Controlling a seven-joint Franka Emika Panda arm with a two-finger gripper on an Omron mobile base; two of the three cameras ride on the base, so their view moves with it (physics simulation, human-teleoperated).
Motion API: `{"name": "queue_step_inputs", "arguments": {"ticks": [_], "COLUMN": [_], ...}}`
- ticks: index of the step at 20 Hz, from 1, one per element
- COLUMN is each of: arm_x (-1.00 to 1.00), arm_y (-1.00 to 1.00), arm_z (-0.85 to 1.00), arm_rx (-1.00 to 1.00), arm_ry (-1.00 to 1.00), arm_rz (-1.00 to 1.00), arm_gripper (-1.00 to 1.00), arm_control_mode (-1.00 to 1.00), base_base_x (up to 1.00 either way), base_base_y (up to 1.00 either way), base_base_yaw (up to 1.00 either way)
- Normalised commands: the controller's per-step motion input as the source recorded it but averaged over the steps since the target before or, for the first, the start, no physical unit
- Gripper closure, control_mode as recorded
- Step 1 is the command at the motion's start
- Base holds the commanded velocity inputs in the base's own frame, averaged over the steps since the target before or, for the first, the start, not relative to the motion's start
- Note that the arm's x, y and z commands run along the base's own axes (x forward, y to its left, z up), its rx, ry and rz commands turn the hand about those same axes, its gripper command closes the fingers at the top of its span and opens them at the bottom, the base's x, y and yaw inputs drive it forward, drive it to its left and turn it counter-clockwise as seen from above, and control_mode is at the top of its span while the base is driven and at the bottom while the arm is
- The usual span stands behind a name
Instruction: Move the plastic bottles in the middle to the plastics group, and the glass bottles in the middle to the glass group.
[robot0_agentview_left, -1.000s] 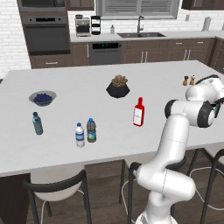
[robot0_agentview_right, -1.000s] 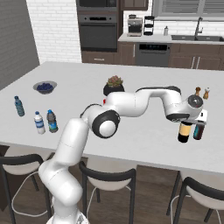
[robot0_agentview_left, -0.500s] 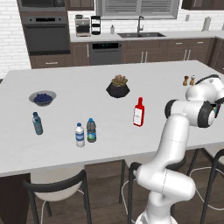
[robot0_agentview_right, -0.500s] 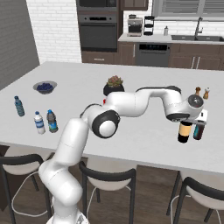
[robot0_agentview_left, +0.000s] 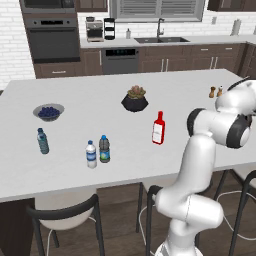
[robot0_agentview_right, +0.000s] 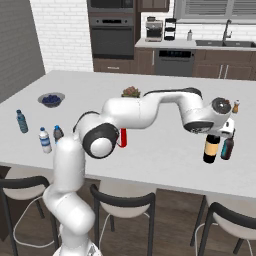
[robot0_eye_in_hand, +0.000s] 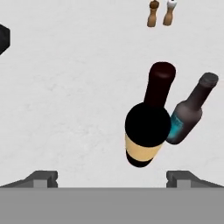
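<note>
The dark brown bottle (robot0_eye_in_hand: 146, 131) with its yellow-orange label stands upright on the counter, right beside the slim teal-blue glass bottle (robot0_eye_in_hand: 188, 114). My gripper (robot0_eye_in_hand: 112, 178) hovers just above them, open, its fingertips (robot0_eye_in_hand: 43, 177) wide apart and holding nothing. From the right base view the brown bottle (robot0_agentview_right: 211, 149) and the teal glass bottle (robot0_agentview_right: 227, 148) stand under my gripper (robot0_agentview_right: 221, 131). The red bottle with white label (robot0_agentview_left: 158, 128) stands mid-counter. The grey-clear bottle with blue cap (robot0_agentview_left: 104, 149) stands next to the white water bottle (robot0_agentview_left: 90, 154). The teal-tinted bottle (robot0_agentview_left: 42, 141) stands further left.
Salt and pepper shakers (robot0_agentview_left: 215, 92) stand behind the glass bottles. A dark potted plant (robot0_agentview_left: 134, 99) and a bowl of blueberries (robot0_agentview_left: 48, 111) sit further back on the counter (robot0_agentview_left: 75, 125). Stools line the near edge.
</note>
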Motion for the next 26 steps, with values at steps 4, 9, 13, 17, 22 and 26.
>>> {"name": "queue_step_inputs", "arguments": {"ticks": [4, 9, 13, 17, 22, 26], "arm_x": [-0.27, -0.01, 0.00, 0.00, 0.06, 0.26], "arm_y": [0.92, 1.00, 1.00, 1.00, 1.00, 1.00], "arm_z": [0.45, 0.13, 0.00, 0.00, 0.00, 0.00], "arm_rx": [-0.07, -0.06, -0.06, -0.02, 0.00, 0.00], "arm_ry": [0.04, 0.08, 0.09, 0.09, 0.14, 0.22], "arm_rz": [0.00, 0.07, 0.17, 0.18, 0.20, 0.21], "arm_gripper": [-1.00, -1.00, -1.00, -1.00, -1.00, -1.00], "arm_control_mode": [-1.00, -1.00, -1.00, -1.00, -1.00, -1.00], "base_base_x": [0.00, 0.00, 0.00, 0.00, 0.00, 0.00], "base_base_y": [0.00, 0.00, 0.00, 0.00, 0.00, 0.00], "base_base_yaw": [0.00, 0.00, 0.00, 0.00, 0.00, 0.00]}}
